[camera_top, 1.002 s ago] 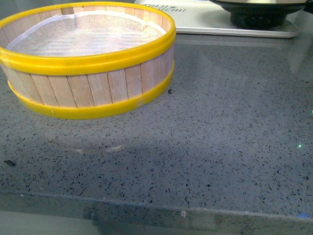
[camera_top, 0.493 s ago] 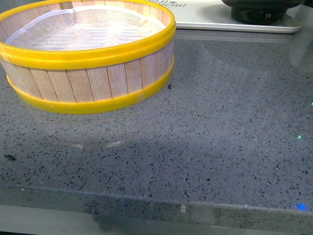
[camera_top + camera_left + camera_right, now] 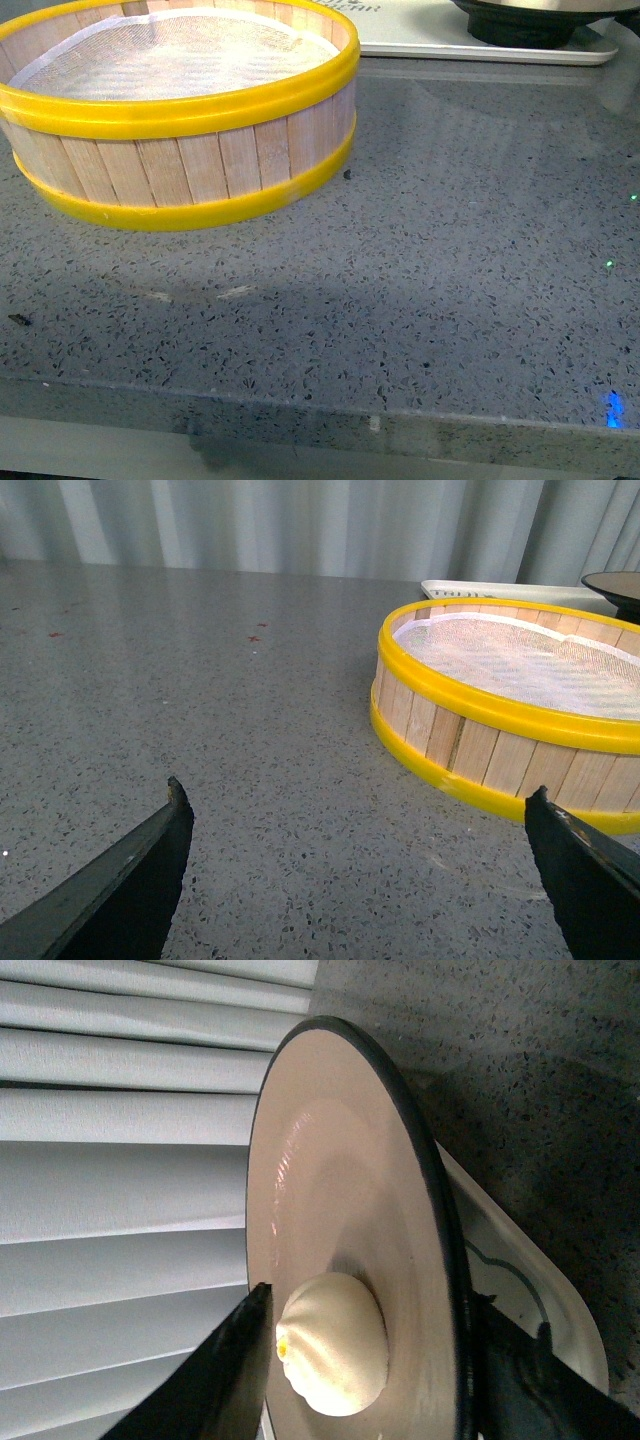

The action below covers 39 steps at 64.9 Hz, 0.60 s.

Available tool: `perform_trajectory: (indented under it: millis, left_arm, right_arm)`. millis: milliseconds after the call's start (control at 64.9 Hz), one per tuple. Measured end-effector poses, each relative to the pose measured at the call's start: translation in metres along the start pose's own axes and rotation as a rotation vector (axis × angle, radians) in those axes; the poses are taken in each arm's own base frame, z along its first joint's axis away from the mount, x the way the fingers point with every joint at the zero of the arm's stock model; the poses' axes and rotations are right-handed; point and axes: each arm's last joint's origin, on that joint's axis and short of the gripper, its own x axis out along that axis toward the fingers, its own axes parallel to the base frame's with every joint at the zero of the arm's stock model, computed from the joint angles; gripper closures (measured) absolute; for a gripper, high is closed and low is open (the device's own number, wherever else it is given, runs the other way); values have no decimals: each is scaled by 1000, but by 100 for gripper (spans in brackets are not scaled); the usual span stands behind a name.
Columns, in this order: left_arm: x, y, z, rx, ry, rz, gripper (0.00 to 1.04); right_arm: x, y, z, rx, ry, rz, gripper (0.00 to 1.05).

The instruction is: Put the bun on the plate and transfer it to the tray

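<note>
You are working over a grey speckled stone counter (image 3: 450,260) with pale vertical blinds (image 3: 300,525) hanging behind it. Your left gripper (image 3: 360,870) is hovering with its jaws spread wide, near the steamer basket (image 3: 180,110). Your right gripper (image 3: 375,1360) is open at the plate (image 3: 330,1180). The bun (image 3: 330,1345) is sitting on the plate, which is resting on the white tray (image 3: 545,1310).

It looks like a kitchen: a wooden steamer basket (image 3: 180,110) sits on a speckled grey stone tabletop (image 3: 450,280).
</note>
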Motion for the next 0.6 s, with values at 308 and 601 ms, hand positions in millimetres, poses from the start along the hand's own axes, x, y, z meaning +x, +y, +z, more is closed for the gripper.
perform_trajectory:
  millis: [308, 601]
  left_arm:
    - [0, 0, 0, 0, 0, 0, 7]
    - [0, 0, 0, 0, 0, 0, 7]
  right_arm:
    - [-4, 0, -8, 2, 26, 16, 9]
    - [-41, -1, -19, 6, 18, 27, 9]
